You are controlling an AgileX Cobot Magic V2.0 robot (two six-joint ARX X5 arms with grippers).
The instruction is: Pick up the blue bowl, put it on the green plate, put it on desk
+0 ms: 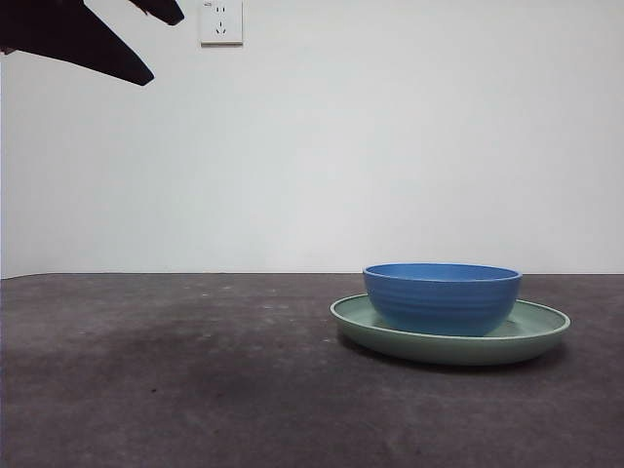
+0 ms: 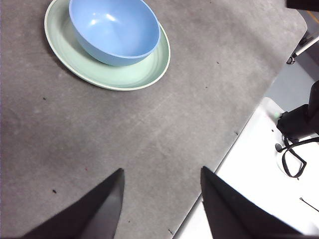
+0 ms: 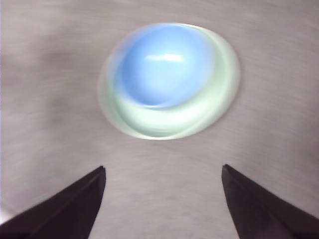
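- desk [image 1: 175, 370]: dark, mottled surface, seen under everything in all three views; its edge is seen beside the left gripper.
- green plate [image 1: 541, 327]: set flat on the desk, ahead of both grippers and well apart from each.
- blue bowl [image 1: 441, 297]: seated upright in the plate, off-centre toward one rim as seen in the left wrist view; touched by no jaw.
- left gripper [image 2: 162, 199]: jaws spread, nothing held, hung above bare desk near the desk edge.
- right gripper [image 3: 162, 194]: jaws spread wide, nothing held, the bowl and plate framed between and beyond its tips; this view is smeared, so fine detail cannot be read.
- risk, as judged: the bowl appears placed on the plate already. if the bowl is lifted by one wall, it may tip or slip, since the wall is smooth and curved. if a jaw is lowered too close to the plate rim, the plate could be dragged or tilted with the bowl.
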